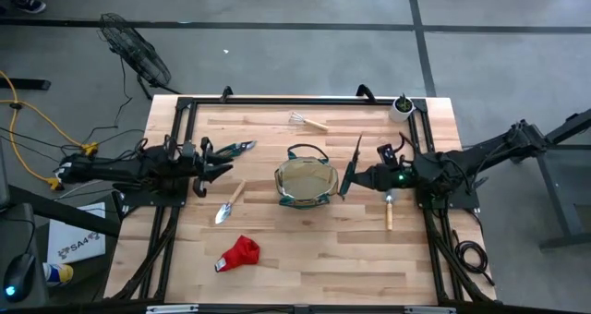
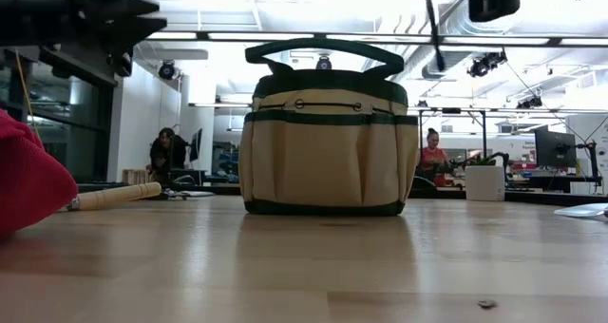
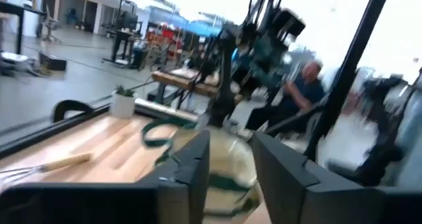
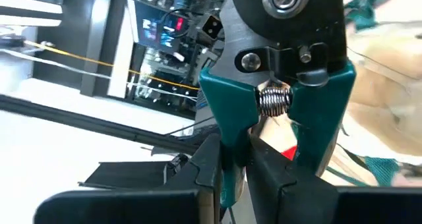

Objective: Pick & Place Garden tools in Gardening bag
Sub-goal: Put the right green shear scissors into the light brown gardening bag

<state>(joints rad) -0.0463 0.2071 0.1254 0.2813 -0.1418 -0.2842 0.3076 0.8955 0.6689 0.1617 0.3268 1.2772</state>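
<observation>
Gardening bag (image 1: 304, 183) between both arms

Grey concrete floor (image 1: 305, 37) surrounds the wooden table (image 1: 305, 259). A fan (image 1: 137, 51) stands at ten o'clock, yellow cable (image 1: 37, 120) at nine. Bright ceiling lights (image 2: 237, 36) overhead.

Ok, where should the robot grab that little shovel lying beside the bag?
Probably by the wooden handle of the trowel, coming straight down from above. The trowel lies flat, so its thin metal blade hugs the table, while the round handle gives a gripper something to close across.
</observation>
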